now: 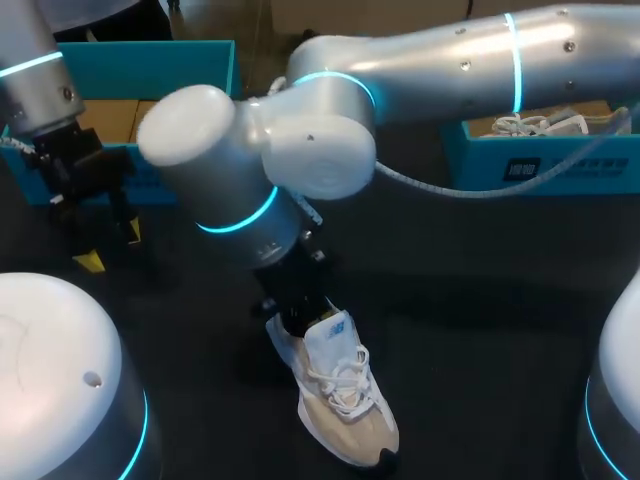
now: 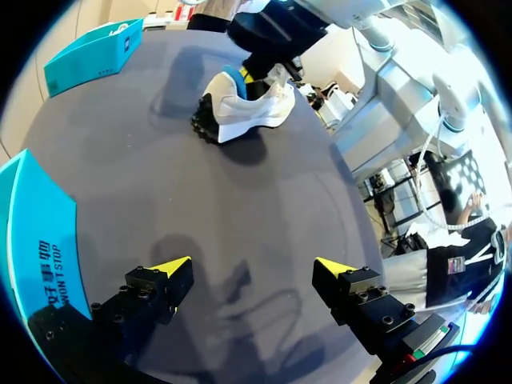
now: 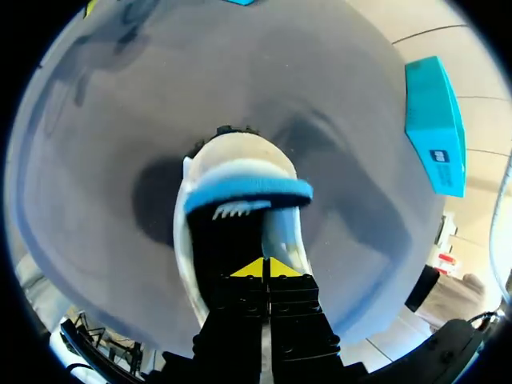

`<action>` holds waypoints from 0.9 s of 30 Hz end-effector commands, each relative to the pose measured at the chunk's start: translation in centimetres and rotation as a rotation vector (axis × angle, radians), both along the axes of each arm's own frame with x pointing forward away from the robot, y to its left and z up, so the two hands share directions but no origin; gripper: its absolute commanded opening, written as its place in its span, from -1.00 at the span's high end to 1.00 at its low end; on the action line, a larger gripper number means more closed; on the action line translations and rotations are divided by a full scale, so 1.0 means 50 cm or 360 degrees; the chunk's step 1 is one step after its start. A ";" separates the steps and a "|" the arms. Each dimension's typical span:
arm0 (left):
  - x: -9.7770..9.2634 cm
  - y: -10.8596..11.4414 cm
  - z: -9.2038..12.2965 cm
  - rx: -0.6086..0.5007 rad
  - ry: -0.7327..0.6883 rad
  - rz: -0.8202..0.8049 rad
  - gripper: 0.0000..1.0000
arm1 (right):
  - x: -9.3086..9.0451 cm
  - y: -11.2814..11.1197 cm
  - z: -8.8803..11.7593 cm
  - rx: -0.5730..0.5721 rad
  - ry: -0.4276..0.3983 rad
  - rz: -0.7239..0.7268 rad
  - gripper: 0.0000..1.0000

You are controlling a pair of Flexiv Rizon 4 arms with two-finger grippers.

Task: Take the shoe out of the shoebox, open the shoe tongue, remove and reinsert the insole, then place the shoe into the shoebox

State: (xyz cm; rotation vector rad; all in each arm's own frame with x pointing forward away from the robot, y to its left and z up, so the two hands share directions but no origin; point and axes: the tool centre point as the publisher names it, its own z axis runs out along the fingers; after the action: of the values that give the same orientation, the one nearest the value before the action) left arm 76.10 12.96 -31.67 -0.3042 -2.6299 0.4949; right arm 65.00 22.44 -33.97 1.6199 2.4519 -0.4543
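Your shoe [image 1: 345, 395] stands on the table [image 1: 480, 300]. The right gripper [image 3: 262, 268] is inside the shoe's opening, tips pressed together. The left gripper [image 2: 252, 268] is well away from the shoe, spread wide and holding nothing.

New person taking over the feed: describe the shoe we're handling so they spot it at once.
On the dark table, look to the middle, on the side nearest the robot. The shoe lies there, white and beige with white laces, the right end effector at its opening. Unlike the other shoe, in the blue shoebox, it lies out on the table.
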 end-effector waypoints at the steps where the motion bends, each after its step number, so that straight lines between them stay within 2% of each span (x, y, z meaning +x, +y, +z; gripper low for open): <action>1: 0.016 -0.005 -0.004 0.0004 0.0023 -0.0023 -1.00 | -0.010 0.009 -0.011 -0.0023 0.0028 -0.0022 1.00; 10: 0.017 -0.028 0.004 0.0024 0.0002 -0.0068 -1.00 | -0.045 0.001 -0.046 -0.0076 0.0157 -0.0097 1.00; 16: 0.004 -0.038 0.007 0.0046 -0.0013 -0.0071 -1.00 | -0.072 -0.013 -0.055 -0.0071 0.0177 -0.0104 1.00; 27: -0.023 -0.051 0.009 0.0070 -0.0026 -0.0053 -1.00 | -0.087 -0.036 -0.115 0.0065 0.0205 -0.0117 1.00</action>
State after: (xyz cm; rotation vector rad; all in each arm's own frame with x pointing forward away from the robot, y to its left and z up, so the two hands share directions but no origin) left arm 75.51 10.35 -31.39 -0.3399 -2.6310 0.4281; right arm 60.89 21.70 -38.88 1.7287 2.4861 -0.5783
